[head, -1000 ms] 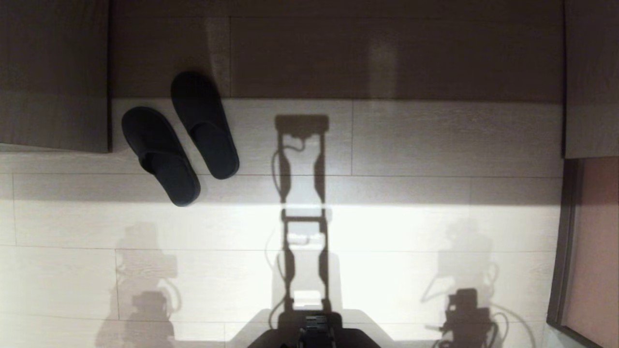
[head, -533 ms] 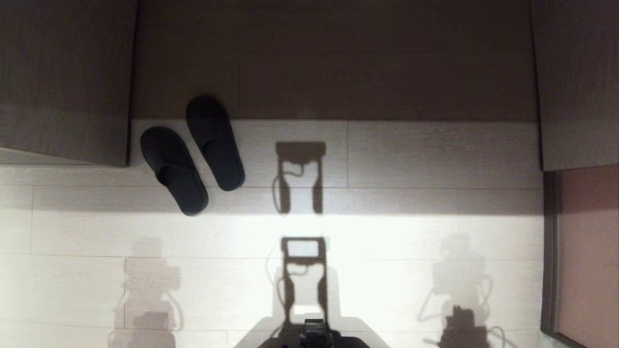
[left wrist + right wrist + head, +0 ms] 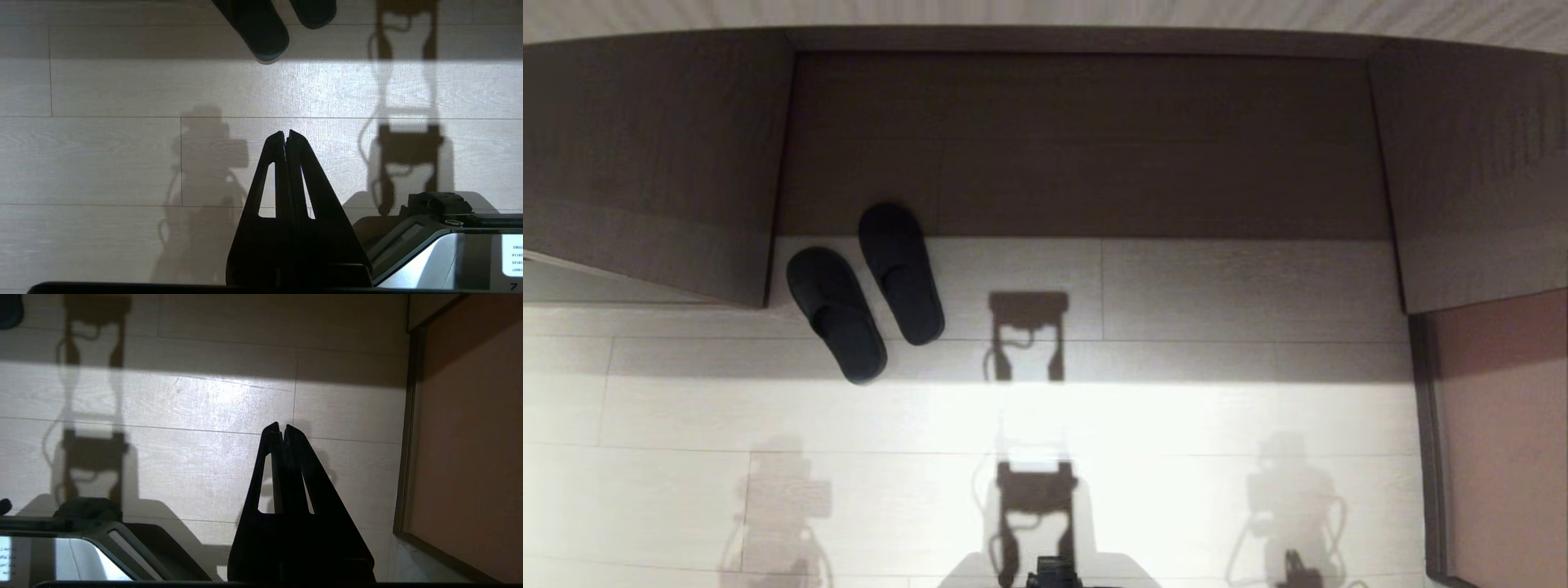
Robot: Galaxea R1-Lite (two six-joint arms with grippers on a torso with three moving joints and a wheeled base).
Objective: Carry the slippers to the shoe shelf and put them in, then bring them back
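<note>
Underfoot: soft black slippers (image 3: 866,294), pale woodgrain plank floor (image 3: 1217,408).

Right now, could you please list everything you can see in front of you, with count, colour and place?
slippers: two, black, side by side on the floor at the left mouth of the recess, heels toward the robot.
floor: one, pale wood-look planks, crossed by the robot's shadows.
recess: one, dark grey-brown wood grain, straight ahead between two side panels.
side panels: two, grey-brown, left and right of the recess.
board: one, reddish-brown, far right.
robot base: one, black and silver, at the robot's foot.
left hand: one, black, shut, empty, over bare floor.
right hand: one, black, shut, empty, over bare floor.
</note>
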